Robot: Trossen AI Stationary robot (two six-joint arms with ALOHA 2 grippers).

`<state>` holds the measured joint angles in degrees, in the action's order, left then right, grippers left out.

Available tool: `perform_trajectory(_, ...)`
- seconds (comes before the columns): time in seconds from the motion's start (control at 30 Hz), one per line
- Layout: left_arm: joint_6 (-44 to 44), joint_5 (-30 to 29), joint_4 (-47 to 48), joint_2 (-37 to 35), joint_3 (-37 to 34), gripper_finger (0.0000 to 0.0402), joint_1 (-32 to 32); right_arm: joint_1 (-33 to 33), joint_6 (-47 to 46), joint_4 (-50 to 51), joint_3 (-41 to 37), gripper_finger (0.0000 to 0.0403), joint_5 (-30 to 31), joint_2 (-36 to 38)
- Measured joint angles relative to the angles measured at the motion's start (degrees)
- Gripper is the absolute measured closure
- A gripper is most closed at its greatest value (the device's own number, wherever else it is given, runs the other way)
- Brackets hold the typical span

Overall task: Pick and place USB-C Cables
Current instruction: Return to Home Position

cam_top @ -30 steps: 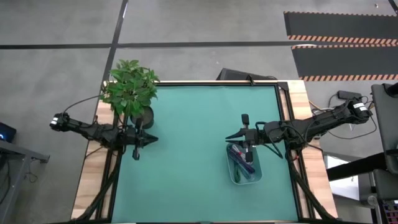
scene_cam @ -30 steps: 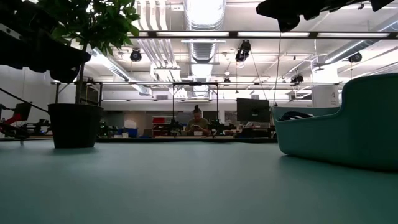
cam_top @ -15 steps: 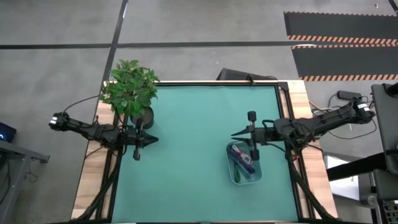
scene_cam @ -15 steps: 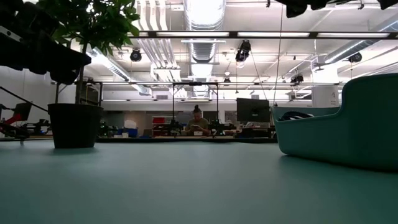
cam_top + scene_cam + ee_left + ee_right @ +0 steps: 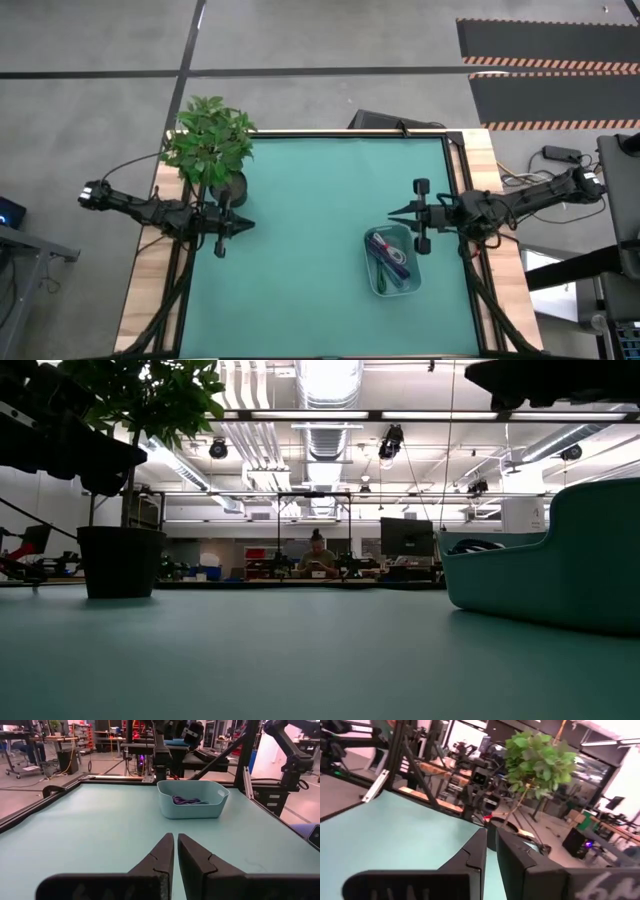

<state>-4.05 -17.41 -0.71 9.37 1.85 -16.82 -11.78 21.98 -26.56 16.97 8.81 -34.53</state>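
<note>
The USB-C cables [image 5: 390, 258] lie bundled inside a light blue bin [image 5: 371, 272] on the right half of the green mat; navy, green and white strands show. In the left wrist view a dark cable [image 5: 187, 800] peeks over the bin's wall [image 5: 192, 811]. My right gripper [image 5: 391, 213] hovers shut above the mat, just past the bin's far edge, and holds nothing. My left gripper [image 5: 250, 226] waits shut near the table's left edge, beside the plant pot, its fingers [image 5: 175, 847] pointing across the mat toward the bin.
A potted plant [image 5: 208, 140] stands at the far left corner of the mat, close to my left arm; its pot [image 5: 120, 560] shows in the low view. The bin [image 5: 560, 560] fills the low view's right side. Bare green mat [image 5: 310, 200] lies between the two arms.
My right gripper has drawn back toward the table's right edge, from over the bin's far left corner to past its far edge, staying shut and empty. The cables and bin have stayed put. The left arm has kept still.
</note>
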Motion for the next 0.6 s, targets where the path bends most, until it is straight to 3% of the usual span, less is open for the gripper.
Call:
perform_trajectory(0.3,0.0,0.0,-0.2,0.7,0.0,0.0393,0.0,5.5,2.8,2.4,-3.5,0.037,-1.7,11.5)
perform_trajectory(0.6,0.0,0.0,-0.2,0.7,0.0,0.0393,0.0,11.6,4.3,14.7,-3.7,0.037,-7.2,24.2)
